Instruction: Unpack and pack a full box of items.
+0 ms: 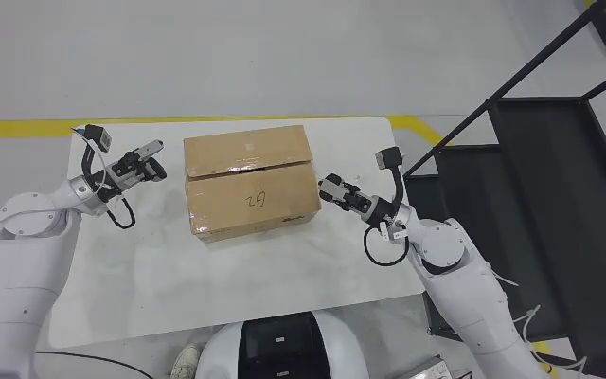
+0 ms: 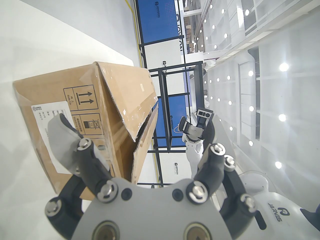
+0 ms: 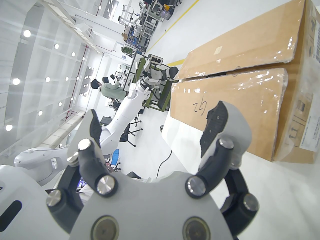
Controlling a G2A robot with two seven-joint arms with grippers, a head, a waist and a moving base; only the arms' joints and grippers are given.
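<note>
- Top view: the brown cardboard box (image 1: 250, 182) sits mid-way along the white table (image 1: 312, 275), flaps down. My left gripper (image 1: 156, 171) hangs just left of it, my right gripper (image 1: 327, 186) just right.
- Left wrist view: my fingers (image 2: 62, 131) are spread and empty, near the box's end.
- Right wrist view: my fingers (image 3: 215, 126) are spread apart, holding nothing.
</note>
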